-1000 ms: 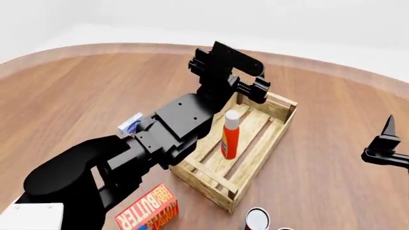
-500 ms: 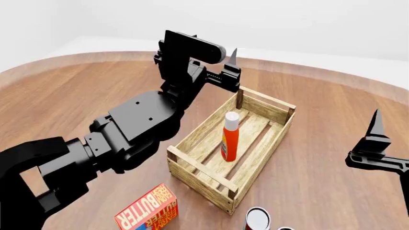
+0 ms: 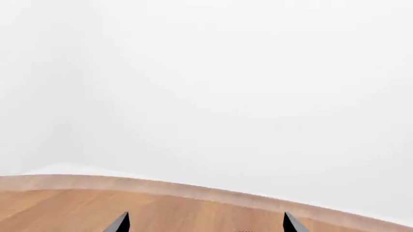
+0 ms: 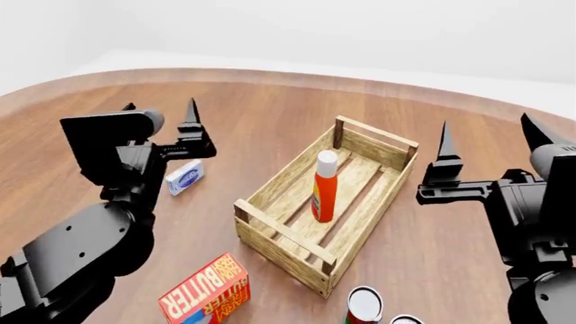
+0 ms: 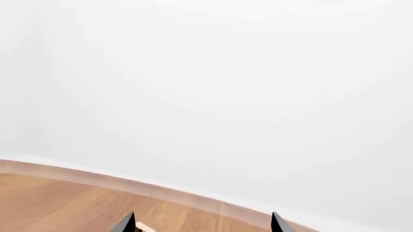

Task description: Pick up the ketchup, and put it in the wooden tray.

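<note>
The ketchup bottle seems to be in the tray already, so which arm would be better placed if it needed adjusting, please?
Probably the right gripper: the ketchup stands upright in the wooden tray slightly nearer it; the left gripper is farther off. Both are open and empty.

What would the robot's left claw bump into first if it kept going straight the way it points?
Probably nothing nearby: the left gripper points up and outward over the wooden table, toward blank white background.

Left arm: raised, wrist upturned; left gripper (image 4: 162, 111) fingers spread, empty. Right arm: raised likewise; right gripper (image 4: 486, 138) fingers parted, pointing up, empty.
</note>
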